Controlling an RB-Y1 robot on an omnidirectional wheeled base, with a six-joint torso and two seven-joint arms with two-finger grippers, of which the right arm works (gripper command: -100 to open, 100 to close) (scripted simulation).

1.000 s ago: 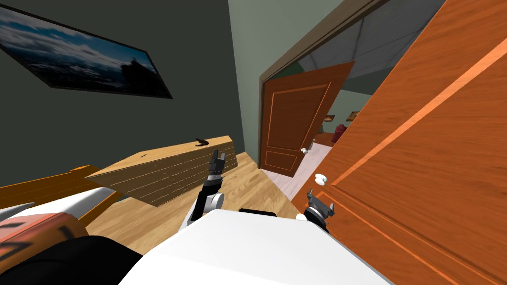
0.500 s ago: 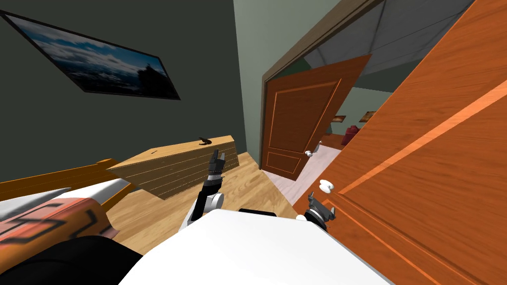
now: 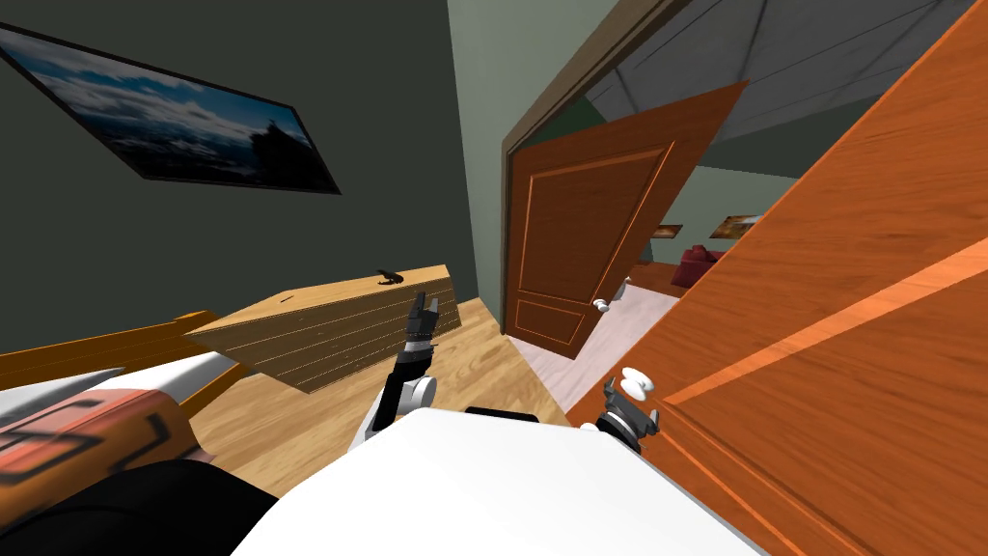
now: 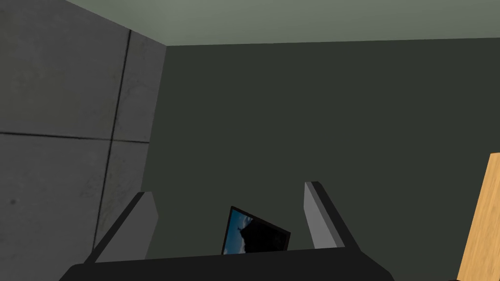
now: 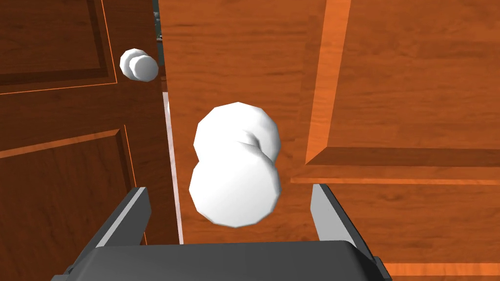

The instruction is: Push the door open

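The near orange wooden door [image 3: 849, 290] stands ajar on my right, its panelled face [image 5: 400, 83] close ahead of my right hand. Its white knob [image 3: 637, 384] [image 5: 235, 163] sits between the fingers of my right gripper [image 3: 629, 413] [image 5: 229, 190], which is open and low beside the door's free edge. I cannot tell whether the fingers touch the knob. My left gripper [image 3: 423, 311] [image 4: 228, 195] is raised in front of my chest, open and holding nothing.
Past the doorway a second, darker door [image 3: 579, 241] [image 5: 58, 122] with its own white knob [image 3: 601, 305] [image 5: 139, 66] stands half open over pale floor [image 3: 617, 328]. A wooden dresser [image 3: 328, 328] and a bed [image 3: 96, 405] lie to my left.
The view has shifted as I moved. The near door's free edge has swung away to the right, widening the gap, and its knob now sits just above my right gripper.
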